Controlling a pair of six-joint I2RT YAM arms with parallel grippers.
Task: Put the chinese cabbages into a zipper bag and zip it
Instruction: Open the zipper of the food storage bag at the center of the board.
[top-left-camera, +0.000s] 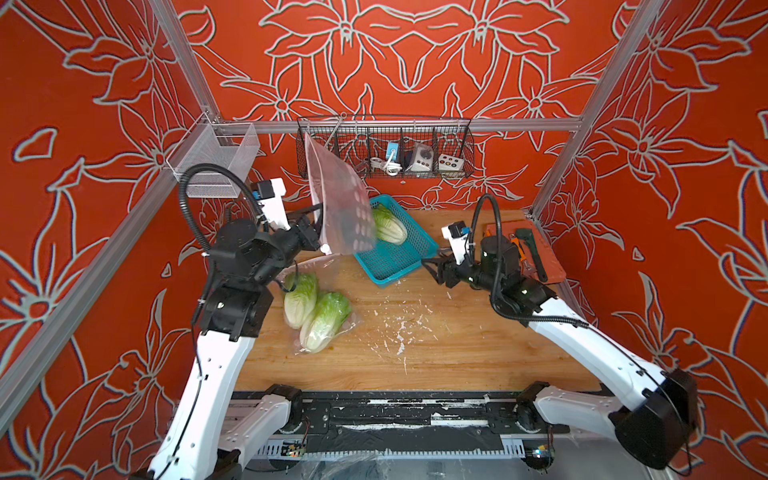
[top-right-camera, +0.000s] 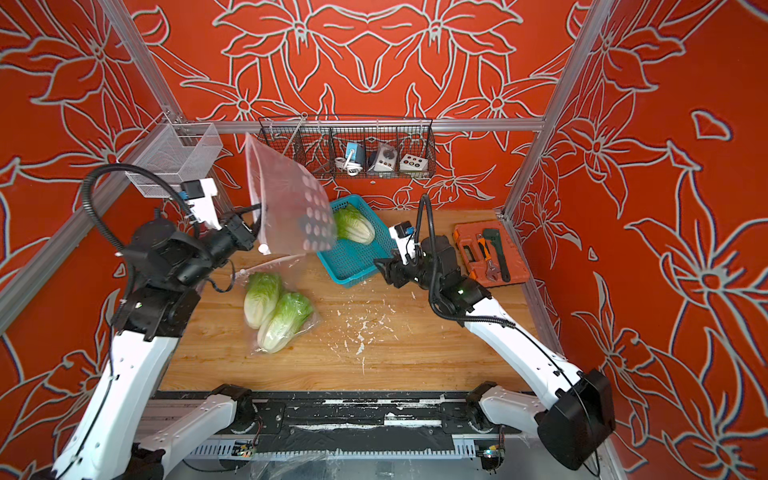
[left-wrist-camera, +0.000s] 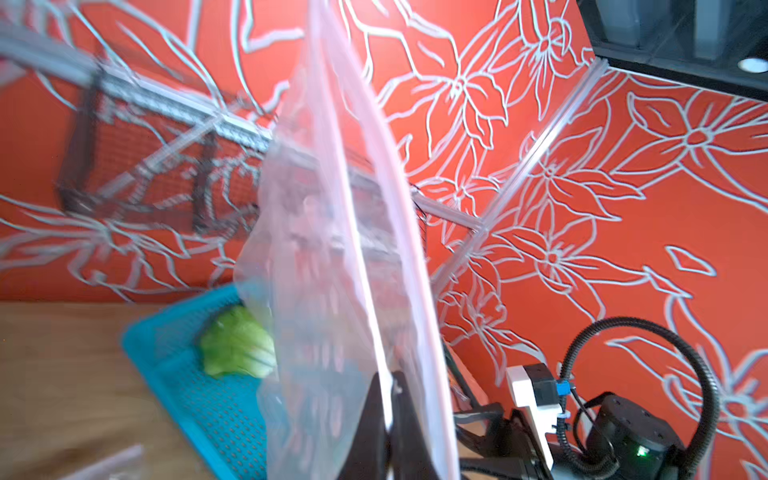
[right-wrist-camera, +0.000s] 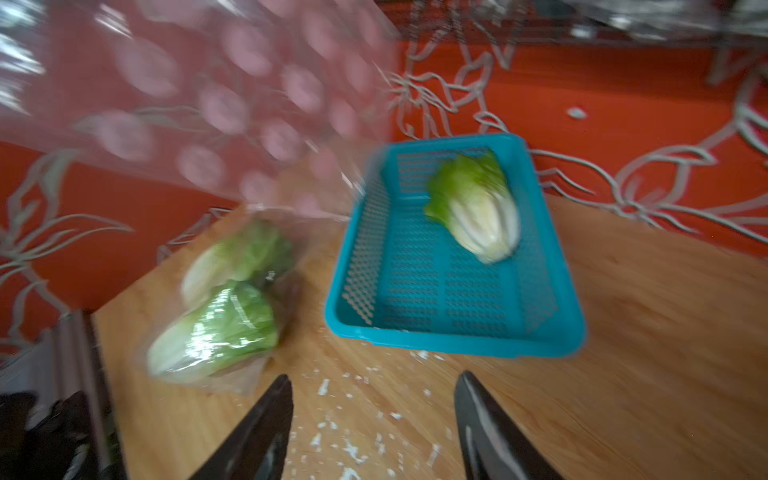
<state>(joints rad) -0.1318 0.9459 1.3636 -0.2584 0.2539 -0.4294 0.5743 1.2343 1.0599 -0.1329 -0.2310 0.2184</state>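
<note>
My left gripper (top-left-camera: 321, 231) (left-wrist-camera: 390, 399) is shut on the edge of a clear zipper bag (top-left-camera: 340, 208) (top-right-camera: 286, 199) (left-wrist-camera: 332, 249) with pale dots, held up above the table's back left. Below it, two chinese cabbages (top-left-camera: 300, 299) (top-left-camera: 326, 320) (right-wrist-camera: 216, 332) lie side by side on the wood under clear plastic; I cannot tell whether that plastic belongs to the raised bag. A third cabbage (top-left-camera: 390, 226) (right-wrist-camera: 478, 212) lies in the teal basket (top-left-camera: 395, 266) (right-wrist-camera: 436, 291). My right gripper (top-left-camera: 430, 270) (right-wrist-camera: 374, 378) is open and empty, well above the table beside the basket.
An orange tool case (top-left-camera: 552, 266) with a wrench lies at the back right. A black wire rack (top-left-camera: 386, 170) with small devices hangs on the back wall, and a white mesh bin (top-left-camera: 216, 158) hangs at the left. White flecks (top-left-camera: 399, 328) dot the tabletop.
</note>
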